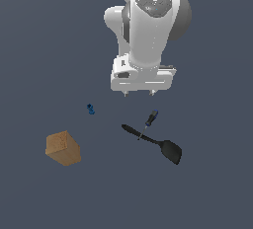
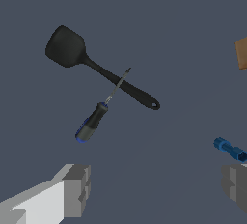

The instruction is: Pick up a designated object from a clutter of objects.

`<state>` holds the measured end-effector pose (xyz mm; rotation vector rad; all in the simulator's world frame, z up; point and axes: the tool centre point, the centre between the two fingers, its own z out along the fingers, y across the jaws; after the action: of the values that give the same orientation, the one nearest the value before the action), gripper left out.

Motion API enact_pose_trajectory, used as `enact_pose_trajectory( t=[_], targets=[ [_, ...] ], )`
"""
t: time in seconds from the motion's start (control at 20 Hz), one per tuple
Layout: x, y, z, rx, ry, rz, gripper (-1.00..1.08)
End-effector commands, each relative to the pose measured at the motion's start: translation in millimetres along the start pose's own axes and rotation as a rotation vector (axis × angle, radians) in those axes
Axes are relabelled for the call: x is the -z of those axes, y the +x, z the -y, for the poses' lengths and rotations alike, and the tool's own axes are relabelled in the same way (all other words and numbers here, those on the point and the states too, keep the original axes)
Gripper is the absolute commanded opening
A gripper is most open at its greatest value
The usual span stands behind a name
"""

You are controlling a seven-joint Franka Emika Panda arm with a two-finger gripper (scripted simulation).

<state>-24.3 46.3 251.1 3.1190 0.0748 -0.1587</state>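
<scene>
Nothing picked yet: gripper [image 1: 138,94] wide open, empty, above screwdriver [image 2: 98,114] whose shaft crosses the spatula [image 2: 101,71].

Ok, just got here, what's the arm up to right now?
The gripper hangs open above the surface, holding nothing. Just below it in the exterior view lies the screwdriver, its thin shaft crossing the handle of the black spatula. The wooden block and tiny blue piece sit apart, toward the exterior view's left.

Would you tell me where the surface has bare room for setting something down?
Bare stretches lie between the wooden block and the spatula, and beyond the blue piece. It is crowded where the screwdriver crosses the spatula's handle.
</scene>
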Motion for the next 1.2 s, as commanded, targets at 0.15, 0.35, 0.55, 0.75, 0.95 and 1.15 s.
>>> enact_pose_trajectory(
  t=[0.15,0.35,0.55,0.75,0.95,1.15],
  targets=[
    [-26,9,10,-0.086,0.002,-0.015,1.0],
    [-51,16,20,-0.168,0.005,-0.03,1.0],
    [-76,22,29,-0.252,0.01,-0.044,1.0],
    [-102,26,39,-0.336,0.017,-0.059,1.0],
    [-126,28,49,-0.416,0.024,-0.072,1.0],
    [-145,28,56,-0.48,0.032,-0.082,1.0]
  ],
)
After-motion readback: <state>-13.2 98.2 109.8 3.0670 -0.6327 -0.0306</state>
